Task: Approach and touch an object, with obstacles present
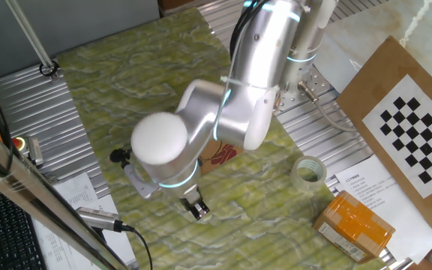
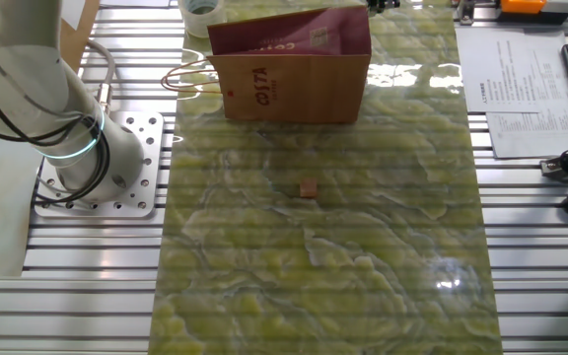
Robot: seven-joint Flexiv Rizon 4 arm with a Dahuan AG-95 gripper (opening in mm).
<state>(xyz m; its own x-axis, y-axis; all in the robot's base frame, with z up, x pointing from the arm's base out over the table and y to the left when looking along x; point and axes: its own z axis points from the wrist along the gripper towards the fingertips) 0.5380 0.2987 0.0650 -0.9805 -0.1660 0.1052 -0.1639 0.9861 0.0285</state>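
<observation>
A small reddish-brown block lies alone near the middle of the green marbled mat. In the one fixed view the block is hidden, probably under the arm. My gripper hangs low over the mat's near part, below the big silver elbow joint. Its dark fingertips look pressed together with nothing between them. In the other fixed view only the arm's base and, just at the top edge, the gripper's fingertips show.
A brown paper bag with red print stands at the mat's far end; the arm mostly covers the bag. A tape roll, an orange box, a checkerboard sheet and papers lie off the mat.
</observation>
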